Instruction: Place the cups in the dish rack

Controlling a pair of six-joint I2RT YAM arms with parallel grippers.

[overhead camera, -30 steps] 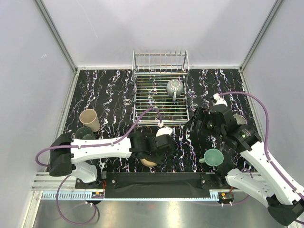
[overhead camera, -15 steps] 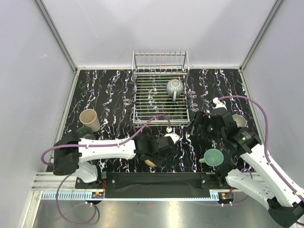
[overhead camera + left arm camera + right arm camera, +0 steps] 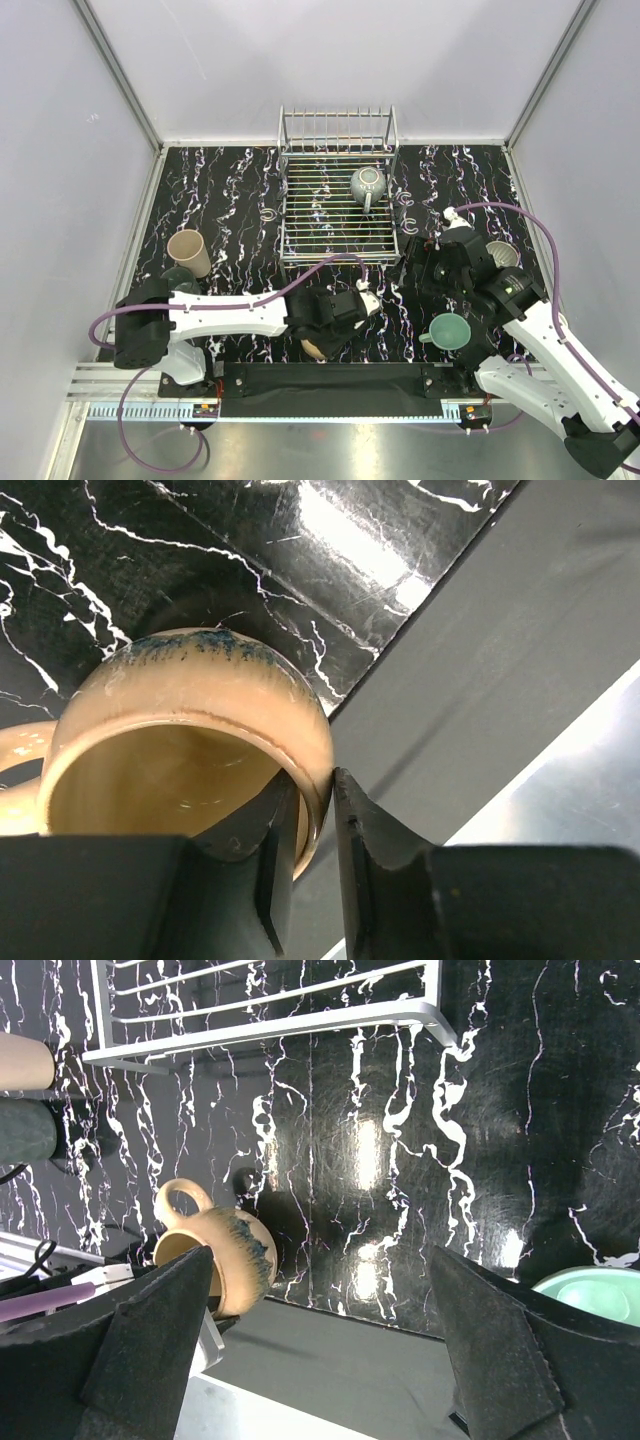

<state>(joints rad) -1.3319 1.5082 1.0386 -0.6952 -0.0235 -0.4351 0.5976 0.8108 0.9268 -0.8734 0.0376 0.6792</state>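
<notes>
Left end effector (image 3: 312, 785) pinching tan mug (image 3: 190, 700) rim | right end effector (image 3: 320, 1252) spread (teal cup (image 3: 590, 1295) beside)

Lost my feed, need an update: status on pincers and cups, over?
Left pincer shut on tan mug rim. Right pincer open, empty. Dish rack holds one grey cup.

White-black arms (image 3: 220, 312), purple cables (image 3: 553, 262)

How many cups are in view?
6: grey-green mug in the dish rack; tan cup and dark cup at left; tan mug in the left gripper; teal cup and whitish cup beside the right arm. Arms may hide more.
</notes>
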